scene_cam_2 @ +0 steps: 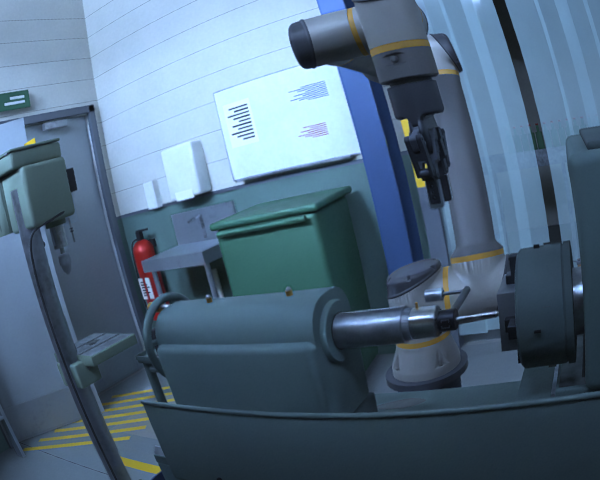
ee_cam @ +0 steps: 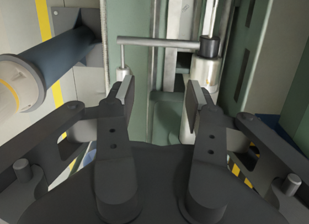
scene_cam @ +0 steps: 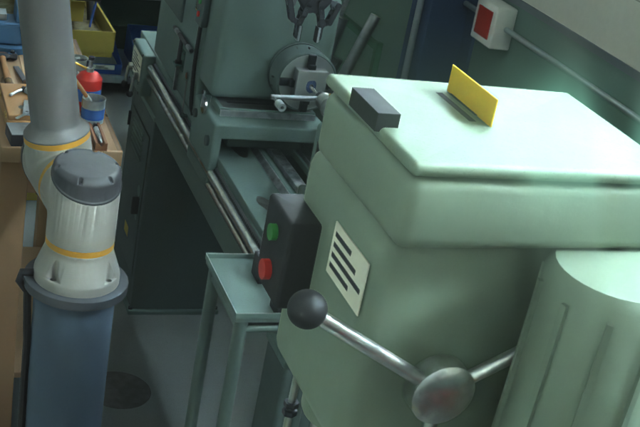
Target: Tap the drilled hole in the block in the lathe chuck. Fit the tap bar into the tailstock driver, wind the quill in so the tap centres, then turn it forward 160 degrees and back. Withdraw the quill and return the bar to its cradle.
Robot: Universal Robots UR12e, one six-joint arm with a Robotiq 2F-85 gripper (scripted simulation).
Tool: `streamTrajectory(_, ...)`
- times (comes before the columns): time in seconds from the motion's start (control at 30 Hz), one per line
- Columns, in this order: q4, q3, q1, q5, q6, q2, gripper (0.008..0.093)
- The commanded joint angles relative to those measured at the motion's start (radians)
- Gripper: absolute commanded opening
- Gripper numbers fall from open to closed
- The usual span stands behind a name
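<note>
The block (scene_cam: 309, 81) in the lathe chuck (scene_cam: 300, 68) is partly hidden behind the drill press head in the side camera, and the tailstock is hidden there too. The tap bar (ee_cam: 158, 42) sits crosswise in the dark driver (ee_cam: 209, 46) at the end of the quill (scene_cam_2: 380, 324), with the tap (scene_cam_2: 476, 316) reaching to the block (scene_cam_2: 507, 316). My gripper (scene_cam: 308, 30) hangs open and empty well above the bar (scene_cam: 294, 98), fingers pointing down.
The green cabinet (scene_cam_2: 290, 243) stands behind the tailstock (scene_cam_2: 254, 341). A drill press head (scene_cam: 469, 214) fills the foreground of the side camera, and the headstock (scene_cam: 240, 16) rises behind the chuck. My arm's base column (scene_cam: 72, 257) stands left of the lathe bed.
</note>
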Motion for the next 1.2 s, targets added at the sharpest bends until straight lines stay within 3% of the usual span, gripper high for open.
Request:
streamTrajectory(0.0,0.0,-0.001,0.0,0.0,-0.003,0.0,0.048)
streamTrajectory(0.43,0.0,0.0,-0.003,0.0,-0.019,-0.001,0.048)
streamTrajectory(0.67,0.003,0.01,-0.037,0.0,-0.053,-0.014,0.048)
streamTrajectory(0.9,0.01,0.031,-0.127,0.0,-0.143,-0.043,0.048)
streamTrajectory(1.17,0.019,0.057,-0.3,0.0,-0.316,-0.077,0.048)
